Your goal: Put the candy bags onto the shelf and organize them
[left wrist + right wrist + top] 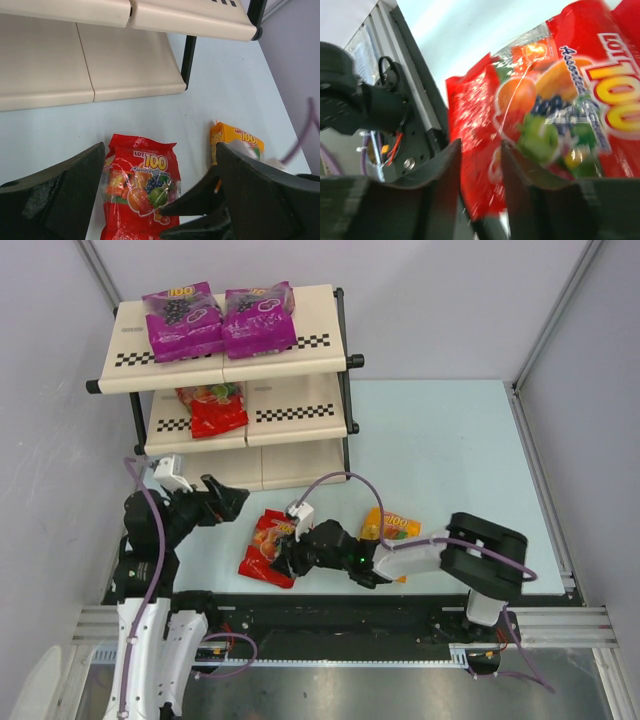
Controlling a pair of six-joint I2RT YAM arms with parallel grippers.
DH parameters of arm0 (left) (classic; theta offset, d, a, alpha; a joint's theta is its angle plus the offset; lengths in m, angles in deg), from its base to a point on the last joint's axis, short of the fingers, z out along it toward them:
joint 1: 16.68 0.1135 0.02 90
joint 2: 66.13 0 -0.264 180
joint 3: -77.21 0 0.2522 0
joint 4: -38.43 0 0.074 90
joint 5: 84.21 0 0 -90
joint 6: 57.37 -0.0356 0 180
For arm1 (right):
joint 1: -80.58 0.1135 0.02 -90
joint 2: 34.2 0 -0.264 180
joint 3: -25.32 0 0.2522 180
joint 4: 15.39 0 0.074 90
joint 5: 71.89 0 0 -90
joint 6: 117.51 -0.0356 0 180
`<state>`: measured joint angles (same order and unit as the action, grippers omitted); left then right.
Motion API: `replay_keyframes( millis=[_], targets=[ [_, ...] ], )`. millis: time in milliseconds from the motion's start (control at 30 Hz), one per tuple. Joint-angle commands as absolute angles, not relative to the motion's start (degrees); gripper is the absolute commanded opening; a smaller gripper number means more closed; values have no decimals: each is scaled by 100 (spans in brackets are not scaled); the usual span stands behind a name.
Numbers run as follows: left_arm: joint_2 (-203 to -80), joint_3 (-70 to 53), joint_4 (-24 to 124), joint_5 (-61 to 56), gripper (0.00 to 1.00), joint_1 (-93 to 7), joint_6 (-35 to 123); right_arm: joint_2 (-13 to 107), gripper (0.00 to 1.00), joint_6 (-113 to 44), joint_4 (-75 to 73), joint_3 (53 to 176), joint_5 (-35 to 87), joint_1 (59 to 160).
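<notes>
A red candy bag lies on the table in front of the shelf. My right gripper is at its near right edge, jaws open a little with nothing between them. An orange-yellow candy bag lies to the right, partly under the right arm. Two magenta-purple bags sit side by side on the top tier, another red bag on the middle tier. My left gripper hovers wide open and empty, left of the table's red bag.
The shelf's lowest board and a black frame post stand just behind the red bag on the table. Grey walls enclose the table on the left, back and right. A metal rail runs along the near edge.
</notes>
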<state>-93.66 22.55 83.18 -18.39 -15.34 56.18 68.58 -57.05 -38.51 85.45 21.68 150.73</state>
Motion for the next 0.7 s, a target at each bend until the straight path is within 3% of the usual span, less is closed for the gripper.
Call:
replay_keyframes(
  millis=[0,100,200,333,433,667],
  targets=[
    [-9505,2232,8041,-1733,96,-1589,5794,5556,46,-5353,-2874,8434,1181,15273],
    [-9706,2293,7997,-1051,96,-2106,5812,4843,50,-5387,-2162,8417,487,15387],
    [-10110,2425,7778,45,96,-3630,6004,4420,56,-5607,-1598,8338,-234,15484],
    [-10261,2618,7602,1262,96,-4689,6435,4112,66,-6019,-1280,8136,-869,15642],
    [-10085,2925,7654,1614,96,-4876,6725,4024,73,-6538,-1287,7856,-1107,15730],
    [-9180,3471,8005,2090,96,-4929,7323,4612,76,-7962,-2113,7371,-1494,15941]
  ],
)
